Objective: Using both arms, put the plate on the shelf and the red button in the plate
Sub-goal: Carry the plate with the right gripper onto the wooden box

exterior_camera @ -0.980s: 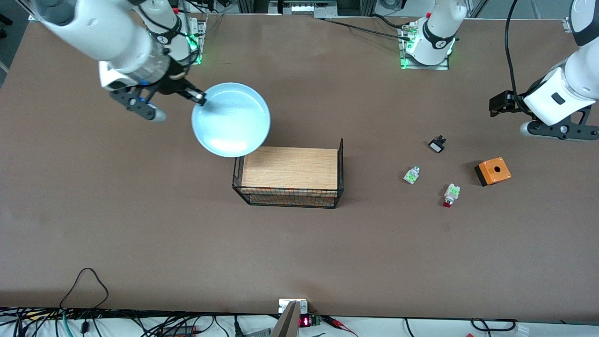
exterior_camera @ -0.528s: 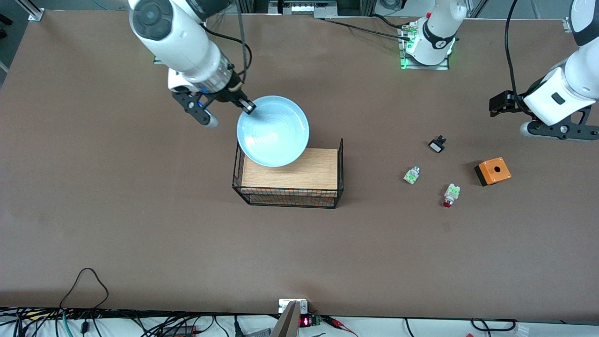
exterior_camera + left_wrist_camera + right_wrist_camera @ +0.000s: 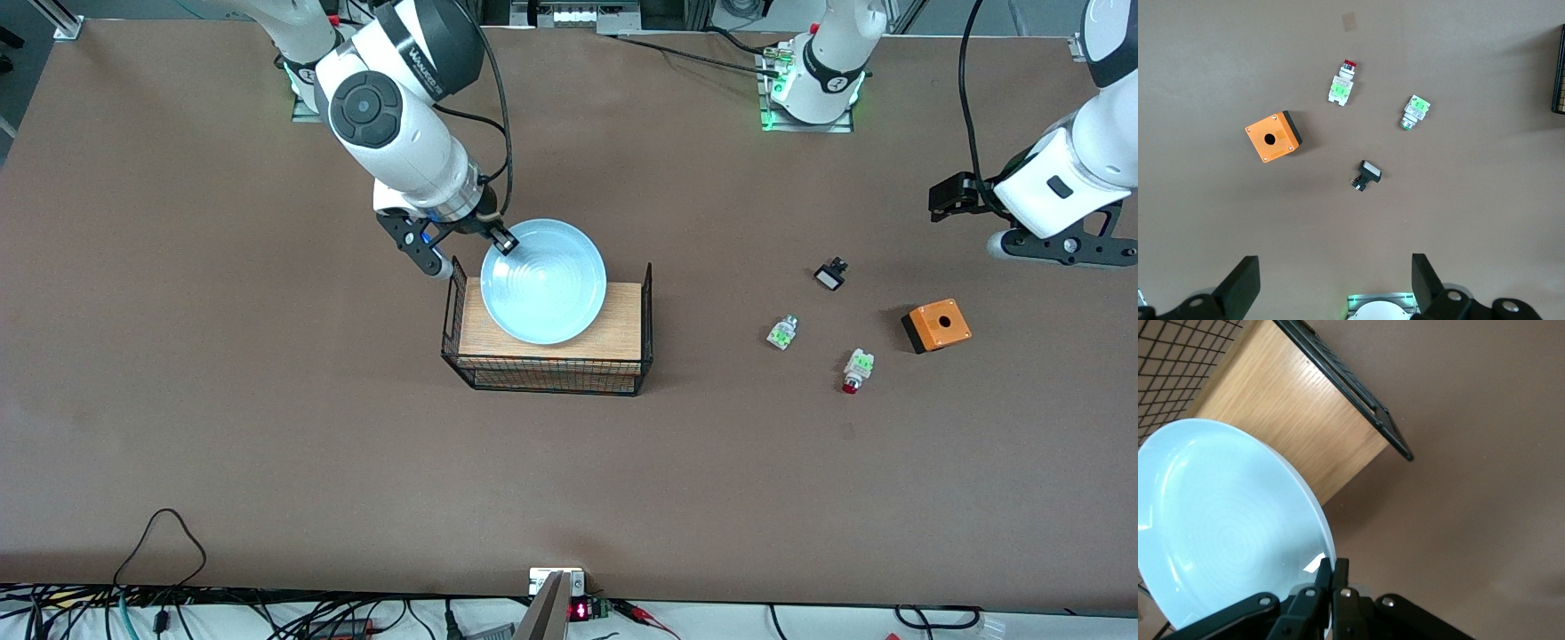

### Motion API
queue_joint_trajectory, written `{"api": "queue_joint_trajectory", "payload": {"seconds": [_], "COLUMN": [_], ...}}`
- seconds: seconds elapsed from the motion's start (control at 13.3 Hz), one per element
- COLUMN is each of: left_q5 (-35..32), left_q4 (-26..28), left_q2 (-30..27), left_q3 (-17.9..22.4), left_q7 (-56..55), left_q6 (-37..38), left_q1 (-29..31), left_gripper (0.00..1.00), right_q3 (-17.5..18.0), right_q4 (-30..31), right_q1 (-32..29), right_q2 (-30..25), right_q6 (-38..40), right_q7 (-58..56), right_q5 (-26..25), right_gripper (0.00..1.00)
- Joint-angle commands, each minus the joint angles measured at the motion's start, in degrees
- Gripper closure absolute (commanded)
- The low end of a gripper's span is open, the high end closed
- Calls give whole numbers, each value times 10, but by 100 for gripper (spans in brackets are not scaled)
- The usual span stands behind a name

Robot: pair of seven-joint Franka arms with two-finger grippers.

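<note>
The pale blue plate (image 3: pixel 544 281) hangs over the wooden board in the wire basket (image 3: pixel 647 302). My right gripper (image 3: pixel 500 242) is shut on the plate's rim; the right wrist view shows the plate (image 3: pixel 1225 527) pinched at the right gripper (image 3: pixel 1336 570). The red button (image 3: pixel 855 369), white and green with a red cap, lies on the table toward the left arm's end, also seen in the left wrist view (image 3: pixel 1342 85). My left gripper (image 3: pixel 1331 287) is open and empty, waiting above the table at the left arm's end (image 3: pixel 965 200).
A white-green part without red cap (image 3: pixel 781 332), a small black part (image 3: pixel 830 274) and an orange box with a hole (image 3: pixel 936 325) lie near the red button. The basket's wire walls rise at its ends. Cables run along the table's near edge.
My right arm has carried the plate from over the bare table toward the right arm's end to over the basket's board. The left arm has not moved.
</note>
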State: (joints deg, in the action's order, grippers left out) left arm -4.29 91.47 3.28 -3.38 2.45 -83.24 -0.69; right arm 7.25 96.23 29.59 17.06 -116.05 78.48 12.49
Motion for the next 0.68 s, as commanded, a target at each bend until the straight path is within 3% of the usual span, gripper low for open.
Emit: {"api": "queue_joint_trajectory", "payload": {"seconds": [0.0,0.6], "left_q5": [-14,2], "left_q4": [-17,-16], "left_q2": [7,10], "left_q3": [-2,-2], "left_q7": [-7,-8], "left_q6": [13,14], "left_q1": [-5,-8], "left_gripper": [0,0], "right_q3": [-5,-6], "right_q4": [-14,-9], "right_q1": [7,11], "right_q2": [16,46], "right_q6": [-18,-44], "right_q7": [15,11], "right_q5": [-9,-31], "right_gripper": [100,100]}}
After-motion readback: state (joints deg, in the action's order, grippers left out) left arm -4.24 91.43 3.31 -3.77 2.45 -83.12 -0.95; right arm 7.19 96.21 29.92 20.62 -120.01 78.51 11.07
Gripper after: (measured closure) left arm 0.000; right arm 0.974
